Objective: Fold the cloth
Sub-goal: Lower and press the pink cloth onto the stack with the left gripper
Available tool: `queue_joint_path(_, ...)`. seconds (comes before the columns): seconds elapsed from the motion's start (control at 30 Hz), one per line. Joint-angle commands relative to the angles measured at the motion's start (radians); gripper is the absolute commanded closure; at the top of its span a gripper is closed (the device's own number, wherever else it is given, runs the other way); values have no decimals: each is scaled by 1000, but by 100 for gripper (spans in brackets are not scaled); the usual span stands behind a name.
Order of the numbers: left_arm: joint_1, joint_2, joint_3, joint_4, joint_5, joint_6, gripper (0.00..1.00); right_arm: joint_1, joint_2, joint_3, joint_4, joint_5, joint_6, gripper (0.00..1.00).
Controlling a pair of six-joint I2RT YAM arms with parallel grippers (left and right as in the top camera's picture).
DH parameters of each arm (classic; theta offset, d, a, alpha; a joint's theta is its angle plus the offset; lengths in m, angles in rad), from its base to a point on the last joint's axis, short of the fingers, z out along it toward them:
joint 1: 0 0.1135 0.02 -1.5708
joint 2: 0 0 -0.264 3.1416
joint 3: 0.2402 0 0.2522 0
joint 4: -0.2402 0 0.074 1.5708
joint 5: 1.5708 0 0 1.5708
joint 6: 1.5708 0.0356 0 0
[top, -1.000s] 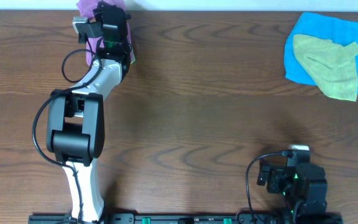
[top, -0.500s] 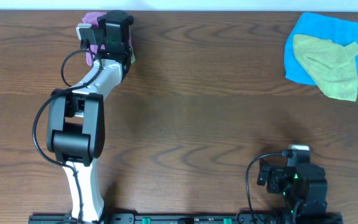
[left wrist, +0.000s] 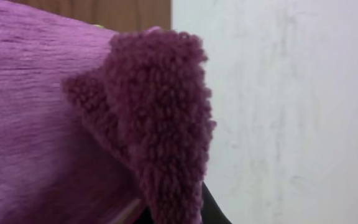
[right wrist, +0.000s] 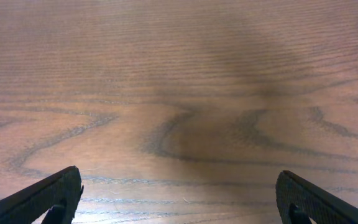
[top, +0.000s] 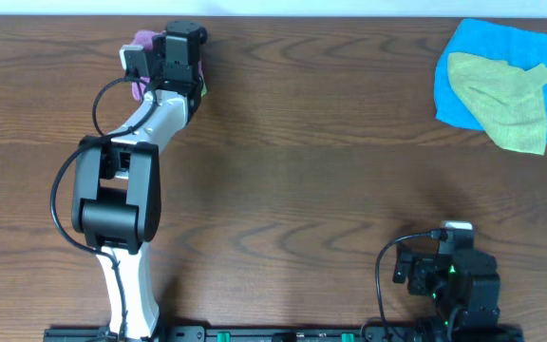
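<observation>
Okay, left fingers are clamped on a bit of the purple cloth at the counter's far-left edge; right fingers gape wide, empty. I'd drag it inward slowly, flat.

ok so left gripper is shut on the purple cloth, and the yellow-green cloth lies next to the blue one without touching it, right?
No: the yellow-green cloth lies on top of the blue cloth, overlapping it, as the overhead view shows. The rest is right: the left gripper is shut on the purple cloth.
</observation>
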State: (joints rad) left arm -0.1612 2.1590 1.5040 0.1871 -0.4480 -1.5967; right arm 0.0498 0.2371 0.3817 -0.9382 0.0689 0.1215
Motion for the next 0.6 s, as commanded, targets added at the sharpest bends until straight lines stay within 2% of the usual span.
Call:
queue_joint_path(0.0,-3,13,20,-32,-7,-4,92,-5,-8,-3,0,10,-11,1)
queue_joint_path(0.2,-3,-24,19,-132,-7,-4,89,-5,-8,-3,0,10,-11,1)
queue_joint_path(0.3,4,-37,19,-184,-12,-4,79,-5,-8,-3,0,10,-11,1)
queue_joint_path(0.33,5,-37,19,-191,-19,-4,72,-5,-8,-3,0,10,-11,1)
queue_joint_path(0.4,5,-37,19,-206,-30,-4,29,-5,-8,-3,0,10,-11,1)
queue_joint_path(0.47,4,-37,19,-217,-34,-4,7,-5,-8,-3,0,10,-11,1)
queue_joint_path(0.57,4,-39,19,-217,-33,-4,5,-5,-8,-3,0,10,-11,1)
